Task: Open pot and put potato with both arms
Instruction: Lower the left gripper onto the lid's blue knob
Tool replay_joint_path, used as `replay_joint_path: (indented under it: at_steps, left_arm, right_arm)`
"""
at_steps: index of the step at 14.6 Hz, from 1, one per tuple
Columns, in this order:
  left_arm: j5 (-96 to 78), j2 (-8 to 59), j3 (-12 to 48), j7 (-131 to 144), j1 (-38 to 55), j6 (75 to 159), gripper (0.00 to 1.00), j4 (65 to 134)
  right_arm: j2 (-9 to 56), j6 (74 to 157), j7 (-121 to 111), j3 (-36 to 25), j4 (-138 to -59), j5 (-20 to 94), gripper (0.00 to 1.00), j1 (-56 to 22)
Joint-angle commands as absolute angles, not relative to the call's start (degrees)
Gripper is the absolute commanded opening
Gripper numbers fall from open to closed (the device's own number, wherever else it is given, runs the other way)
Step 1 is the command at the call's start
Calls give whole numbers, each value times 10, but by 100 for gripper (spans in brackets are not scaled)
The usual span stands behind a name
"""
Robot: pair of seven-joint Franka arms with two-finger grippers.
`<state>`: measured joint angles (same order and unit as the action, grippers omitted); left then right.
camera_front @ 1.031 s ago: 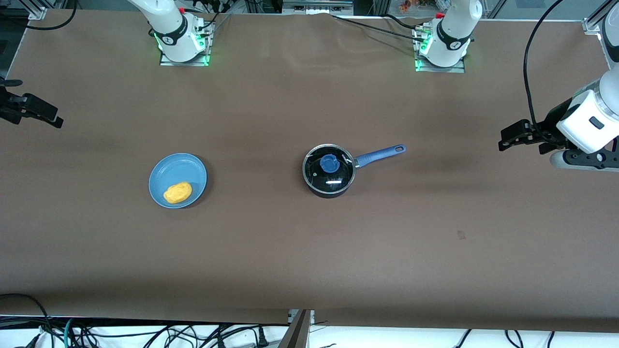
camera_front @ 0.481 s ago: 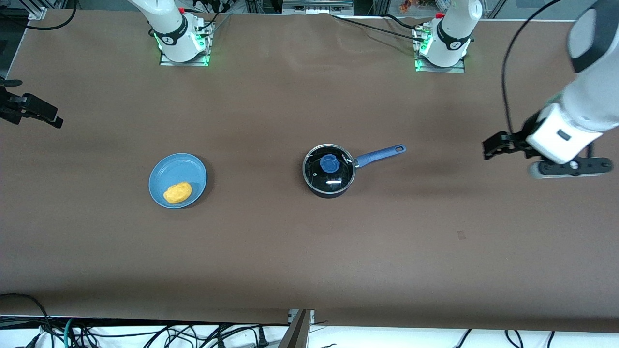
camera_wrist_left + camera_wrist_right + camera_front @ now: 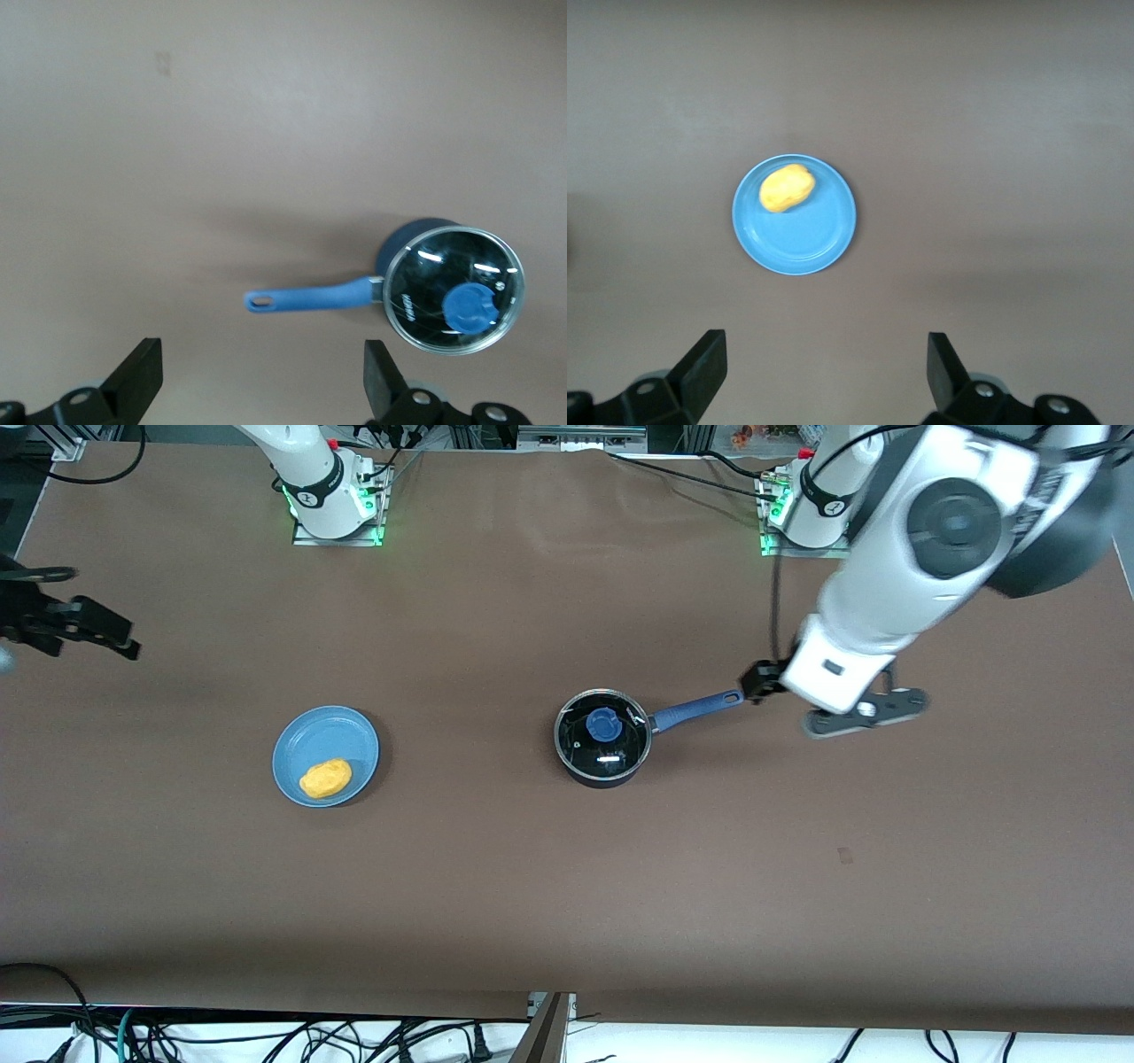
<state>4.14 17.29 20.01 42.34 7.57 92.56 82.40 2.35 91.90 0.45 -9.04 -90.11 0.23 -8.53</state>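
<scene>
Fingers spread wide and empty on both grippers; lid not yet lifted, potato not yet taken.

Left gripper (image 3: 760, 682) is held over the pot's handle tip; right gripper (image 3: 84, 624) is held near the table edge at the right arm's end. Pot (image 3: 603, 737) sits mid-table, lidded; potato (image 3: 325, 778) lies on the blue plate (image 3: 306, 737) toward the right arm's end. Risks judged: handle struck and pot spun; small lid knob (image 3: 603, 724) missed; bumpy potato rolled off.

High front view, two downward wrist views
</scene>
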Motion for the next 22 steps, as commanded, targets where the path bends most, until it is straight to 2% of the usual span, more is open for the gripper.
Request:
replay_joint_path:
  at_steps: [1,8,12,16,22]
  left_arm:
    - [47,203,196,477,120,947,100,812]
    - [68,307,193,663,197,1133,100,818]
    - [138,362,194,752,230,1175,100,815]
    - [140,372,194,766,231,1192,100,822]
    - [140,395,195,765,242,1194,99,824]
  right_arm:
    - [27,920,6,-88,-899,-1,100,-83]
    - [28,922,4,-91,-905,-1,100,-80]
    - [17,926,4,-90,-922,-1,100,-81]
    - [-29,965,4,-85,-990,-1,100,-82]
    - [-22,966,4,-72,-976,-10,100,-88]
